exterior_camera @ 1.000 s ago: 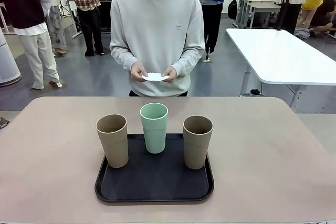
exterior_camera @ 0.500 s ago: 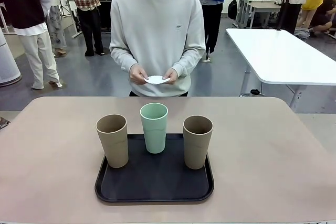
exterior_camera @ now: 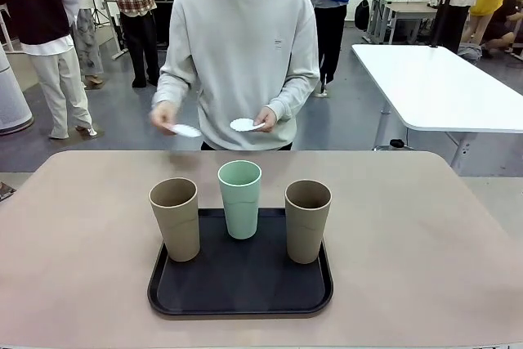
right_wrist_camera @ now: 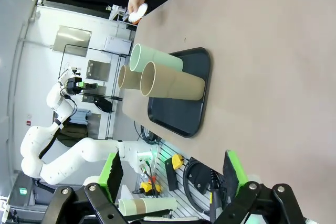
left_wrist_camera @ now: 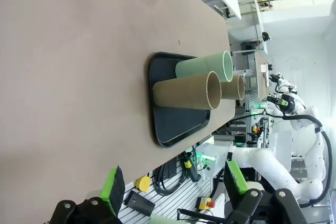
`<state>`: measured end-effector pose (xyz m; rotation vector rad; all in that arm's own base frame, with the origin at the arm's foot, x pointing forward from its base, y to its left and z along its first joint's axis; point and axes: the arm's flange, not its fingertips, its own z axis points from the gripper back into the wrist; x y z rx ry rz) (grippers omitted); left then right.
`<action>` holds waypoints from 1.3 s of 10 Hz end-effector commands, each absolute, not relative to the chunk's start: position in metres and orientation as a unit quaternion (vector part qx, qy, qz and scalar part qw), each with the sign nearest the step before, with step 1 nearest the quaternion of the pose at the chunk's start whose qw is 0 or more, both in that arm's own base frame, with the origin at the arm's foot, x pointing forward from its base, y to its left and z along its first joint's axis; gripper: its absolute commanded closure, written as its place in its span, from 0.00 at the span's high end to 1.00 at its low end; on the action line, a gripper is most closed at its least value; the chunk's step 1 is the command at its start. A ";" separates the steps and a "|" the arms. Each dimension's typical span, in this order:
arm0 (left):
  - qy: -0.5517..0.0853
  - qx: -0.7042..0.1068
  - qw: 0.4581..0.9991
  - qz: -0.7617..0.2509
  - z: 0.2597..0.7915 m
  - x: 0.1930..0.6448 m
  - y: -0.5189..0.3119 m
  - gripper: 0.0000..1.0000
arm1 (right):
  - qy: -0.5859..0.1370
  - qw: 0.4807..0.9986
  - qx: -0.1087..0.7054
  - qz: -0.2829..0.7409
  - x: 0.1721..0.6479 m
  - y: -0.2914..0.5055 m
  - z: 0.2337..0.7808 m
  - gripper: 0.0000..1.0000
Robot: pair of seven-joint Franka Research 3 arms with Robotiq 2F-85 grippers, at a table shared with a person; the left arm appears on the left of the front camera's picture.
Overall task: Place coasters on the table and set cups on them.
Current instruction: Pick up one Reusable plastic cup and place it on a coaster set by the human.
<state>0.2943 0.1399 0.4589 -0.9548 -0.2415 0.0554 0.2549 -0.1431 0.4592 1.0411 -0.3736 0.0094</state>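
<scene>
Beige table (exterior_camera: 82,226) stretches across the front view, bare except for a black tray (exterior_camera: 237,304) at its six o'clock edge, nearest the robot. Three cups stand upright on the tray: one tan cup (exterior_camera: 175,218) at the tray's nine o'clock, the mint cup (exterior_camera: 240,199) at twelve and the other tan cup (exterior_camera: 308,220) at three, none touching. The person stands at the table's twelve o'clock, holding the coasters above the far edge.

The change over the last second is in the hands. They were together at the waist around the small white stack. Now the outstretched hand (exterior_camera: 163,116) has swung toward ten o'clock carrying a single coaster (exterior_camera: 186,130). The other hand (exterior_camera: 265,117) keeps the remaining coasters (exterior_camera: 243,125) at the middle; how many is too small to tell.

I read this as the first coaster peeled off and about to be laid, probably on bare table beyond the tray near eleven o'clock. No coaster is down yet, so no cup has a place to go.

The left gripper (left_wrist_camera: 174,184) and right gripper (right_wrist_camera: 173,177) both sit back at the robot's edge, jaws spread wide with nothing between them, well apart from the cups.
</scene>
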 end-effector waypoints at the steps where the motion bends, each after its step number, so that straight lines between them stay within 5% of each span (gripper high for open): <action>1: -0.117 -0.464 0.878 0.024 0.459 0.295 0.139 1.00 | -0.178 0.848 0.498 0.007 0.256 -0.143 0.459 1.00; 13: -0.117 -0.464 0.878 0.024 0.459 0.295 0.139 1.00 | -0.178 0.848 0.498 0.007 0.256 -0.143 0.459 1.00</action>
